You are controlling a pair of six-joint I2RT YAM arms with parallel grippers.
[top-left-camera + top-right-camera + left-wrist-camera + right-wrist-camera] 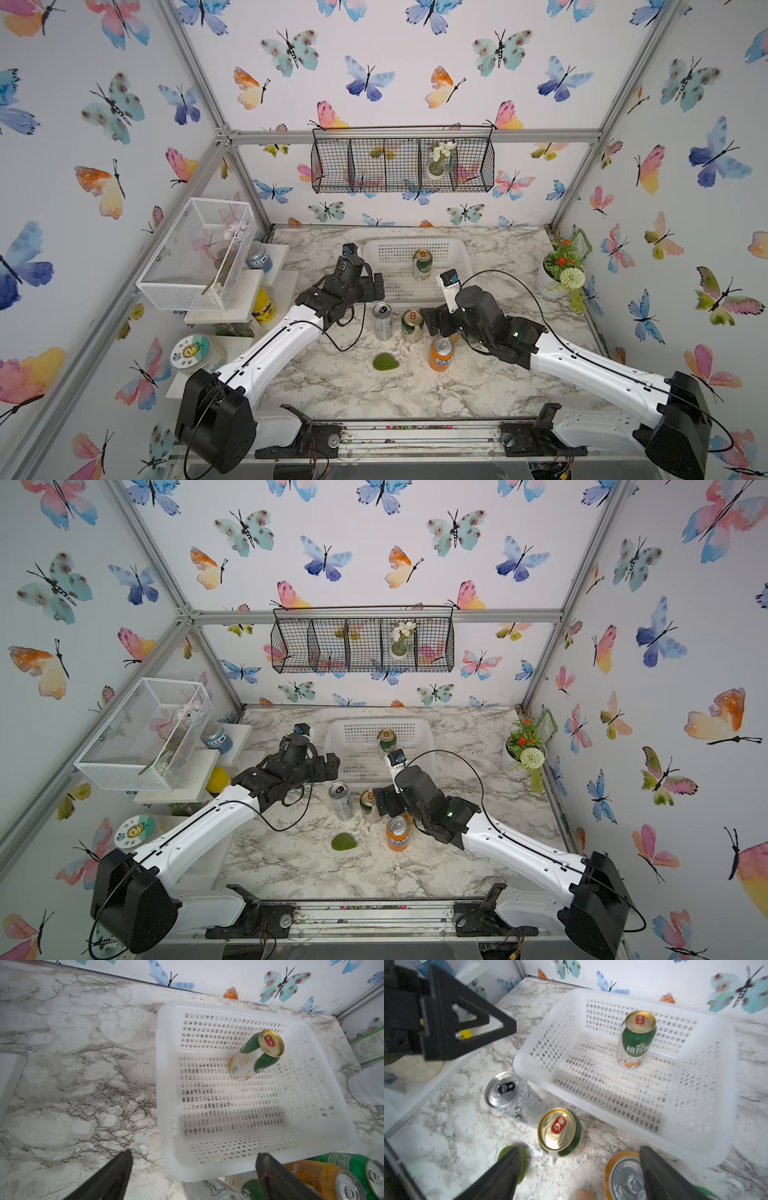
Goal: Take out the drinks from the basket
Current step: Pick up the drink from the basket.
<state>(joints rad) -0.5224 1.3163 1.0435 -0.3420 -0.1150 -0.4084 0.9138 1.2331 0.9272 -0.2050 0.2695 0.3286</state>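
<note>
Right wrist view first: my right gripper has its jaws spread with nothing between them, low over cans that I judge are already taken out. Just past the fingertips stands a gold-topped green can. The silver can is beyond it, and an orange Fanta can sits close against one finger. They crowd together on the marble table just outside the near wall of the basket, probably because that is the shortest set-down. Packed so tightly, a careless sweep could tip one.

My left gripper is also spread wide and empty, poised at the basket's near left corner. The silver can stands near it, outside the basket.

One drink is left inside. The green-and-cream can stands upright on the lattice floor near the far wall, with free space all round it.

In both top views my left arm stretches forward with the wrist bent inward toward the basket. My right arm reaches forward and inward, its wrist turned so the jaws point to my left. I judge the left arm better placed for that last can.
</note>
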